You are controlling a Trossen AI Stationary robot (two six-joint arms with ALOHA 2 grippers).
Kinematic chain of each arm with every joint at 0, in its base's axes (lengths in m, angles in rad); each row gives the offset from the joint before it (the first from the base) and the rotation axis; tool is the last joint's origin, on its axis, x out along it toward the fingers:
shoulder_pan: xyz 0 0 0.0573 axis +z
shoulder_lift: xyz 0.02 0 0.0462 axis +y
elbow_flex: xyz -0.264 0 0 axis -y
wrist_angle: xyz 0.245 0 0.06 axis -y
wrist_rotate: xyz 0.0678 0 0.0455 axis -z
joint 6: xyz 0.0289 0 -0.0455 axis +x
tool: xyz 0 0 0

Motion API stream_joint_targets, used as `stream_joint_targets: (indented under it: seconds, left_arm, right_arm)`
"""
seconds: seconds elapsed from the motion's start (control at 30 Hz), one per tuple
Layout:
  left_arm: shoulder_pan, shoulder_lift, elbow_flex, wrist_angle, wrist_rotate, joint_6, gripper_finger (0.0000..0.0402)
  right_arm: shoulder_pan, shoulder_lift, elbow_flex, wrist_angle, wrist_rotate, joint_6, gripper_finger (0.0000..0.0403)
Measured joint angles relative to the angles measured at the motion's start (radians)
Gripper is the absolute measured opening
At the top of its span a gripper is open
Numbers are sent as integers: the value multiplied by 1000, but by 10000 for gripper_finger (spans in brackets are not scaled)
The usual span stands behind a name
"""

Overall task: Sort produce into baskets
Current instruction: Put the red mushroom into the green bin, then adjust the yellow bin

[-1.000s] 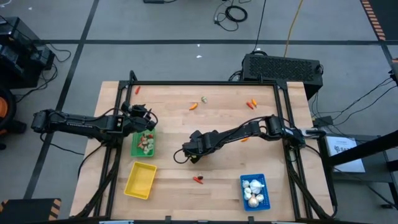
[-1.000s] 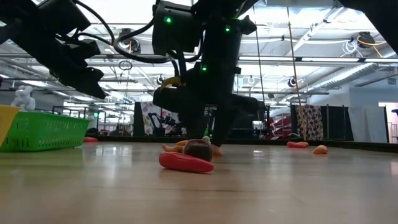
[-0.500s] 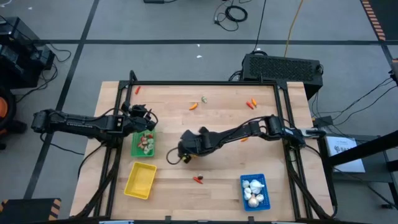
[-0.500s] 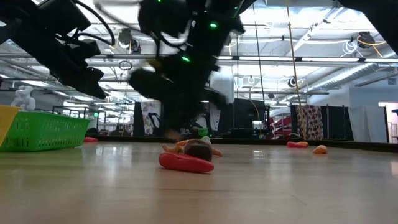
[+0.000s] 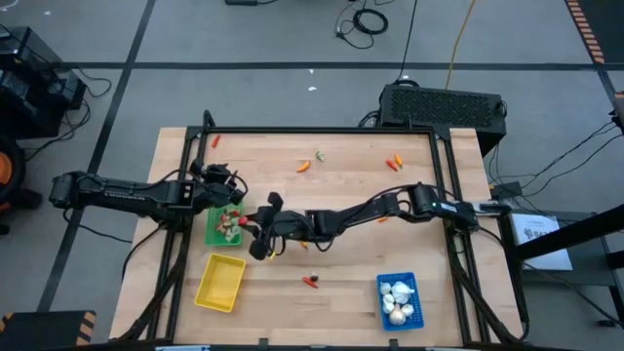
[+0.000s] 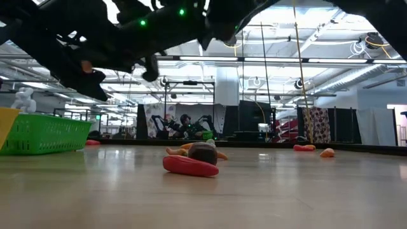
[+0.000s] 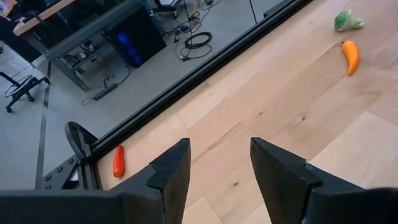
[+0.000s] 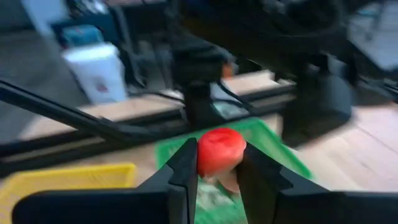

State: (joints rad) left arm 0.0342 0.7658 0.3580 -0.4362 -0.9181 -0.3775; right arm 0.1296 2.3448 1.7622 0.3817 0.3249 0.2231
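While clamped: right gripper (image 8: 214, 163) pinches red round piece (image 8: 220, 151), at green basket (image 5: 220, 232) edge
Left gripper (image 7: 217, 168): jaws apart, empty, over basket's far side
Nearby: yellow basket (image 5: 220, 283), red pepper (image 5: 311, 282), blue basket (image 5: 399, 298) holding garlic

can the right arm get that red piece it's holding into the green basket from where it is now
Probably yes. The right gripper, shut on the red piece, is already at the green basket's edge, nothing between them. The left gripper hovers over the basket's far end, so space is tight.
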Motion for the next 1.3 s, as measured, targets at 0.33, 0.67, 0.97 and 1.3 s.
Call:
stream_joint_targets:
  seconds: [0.33,0.67,0.97,1.3]
  left_arm:
    - [28,0,0,0,-20,0,176]
    - [51,0,0,-14,-21,18,176]
    - [51,0,0,-52,-21,18,176]
    - [51,0,0,-55,-8,17,176]
  right_arm:
    - [-26,145,51,295,-69,33,82]
    - [-27,372,444,52,-140,-41,88]
    - [-39,380,507,-124,-135,-31,163]
    - [-48,312,506,-316,-206,-61,239]
